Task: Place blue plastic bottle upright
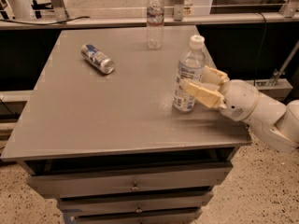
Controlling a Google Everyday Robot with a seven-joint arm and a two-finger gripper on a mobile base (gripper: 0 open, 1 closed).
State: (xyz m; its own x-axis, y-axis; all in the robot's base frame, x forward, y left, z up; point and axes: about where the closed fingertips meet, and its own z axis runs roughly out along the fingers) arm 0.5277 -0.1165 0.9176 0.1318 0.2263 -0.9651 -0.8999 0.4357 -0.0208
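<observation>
The blue plastic bottle (188, 59) stands upright near the right edge of the grey table (93, 115). It is clear, with a white cap and a white-and-blue label. My gripper (195, 78) reaches in from the right at the height of the bottle's lower body. One cream finger (202, 92) lies across the front of the bottle and the other (215, 74) is behind it. The gripper is opening around the bottle. The bottle's base seems to rest on the tabletop.
A slimmer clear bottle (155, 20) stands at the table's far edge. A small silver-and-blue can (97, 58) lies on its side at the far left. Drawers (135, 185) sit under the tabletop. A rail and dark shelving run behind the table.
</observation>
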